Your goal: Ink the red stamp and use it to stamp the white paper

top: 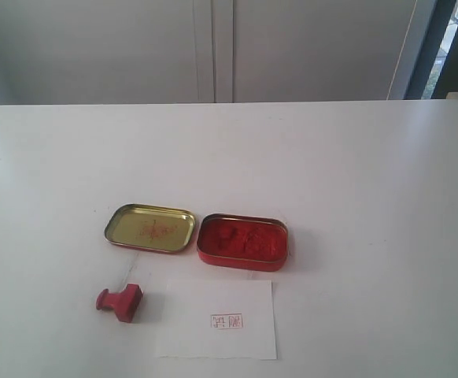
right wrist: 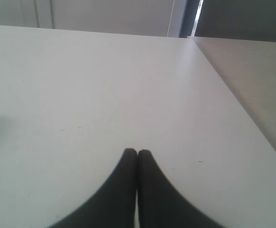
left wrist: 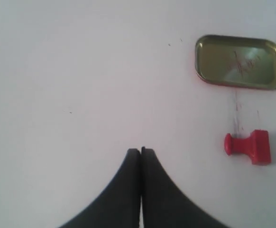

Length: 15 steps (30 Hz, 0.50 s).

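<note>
Jaws were pressed together on our left gripper point(left wrist: 141, 151) and right gripper point(right wrist: 137, 153). We logged, left to right on the table point(top: 371, 197):
- red stamp point(top: 120, 302), on its side
- gold lid point(top: 150, 227)
- white paper point(top: 217, 339) bearing a red imprint point(top: 227, 320)
- red ink tin point(top: 242, 241), open

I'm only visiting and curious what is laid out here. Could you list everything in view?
Table: one, white, under everything.
Lid: one, gold, ink-smeared, left of the tin.
Tin: one, red, open, red paste inside, mid-table.
Stamp: one, red, on its side, in front of the lid.
Paper: one, white, in front of the tin.
Imprint: one, red, on the paper.
Left gripper: one, black, shut, empty, over the table near the stamp.
Right gripper: one, black, shut, empty, over the table.
</note>
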Tool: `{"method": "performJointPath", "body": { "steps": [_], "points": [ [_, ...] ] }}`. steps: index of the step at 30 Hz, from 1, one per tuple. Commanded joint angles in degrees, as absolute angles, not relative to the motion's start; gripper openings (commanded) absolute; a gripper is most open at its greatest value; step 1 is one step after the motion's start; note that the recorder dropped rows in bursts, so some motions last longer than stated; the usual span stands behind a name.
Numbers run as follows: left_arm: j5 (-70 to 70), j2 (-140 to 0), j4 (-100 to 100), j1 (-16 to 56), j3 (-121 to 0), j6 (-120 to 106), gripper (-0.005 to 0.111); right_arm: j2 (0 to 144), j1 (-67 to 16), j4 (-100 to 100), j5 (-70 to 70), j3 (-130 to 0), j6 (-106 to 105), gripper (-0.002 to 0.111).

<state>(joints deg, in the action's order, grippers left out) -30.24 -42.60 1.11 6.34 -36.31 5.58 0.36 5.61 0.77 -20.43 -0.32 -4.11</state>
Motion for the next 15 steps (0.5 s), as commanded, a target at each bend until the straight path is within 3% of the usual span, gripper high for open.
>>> {"method": "performJointPath", "body": {
  "steps": [1, 6, 15],
  "points": [
    [-31.29, -33.41, 1.62, 0.75, -32.53, 5.63, 0.0, 0.0, 5.79, 0.3, -19.62, 0.0, -4.09, 0.0],
    [-31.0, -19.71, 0.0, -5.34, -23.87, 5.63, 0.0, 0.0, 5.79, 0.3, -19.62, 0.0, -4.09, 0.0],
    [-22.21, -4.07, -1.78, -5.5, -11.19, 5.51, 0.0, 0.0, 5.79, 0.3, -19.62, 0.0, -4.09, 0.0]
  ]
}}
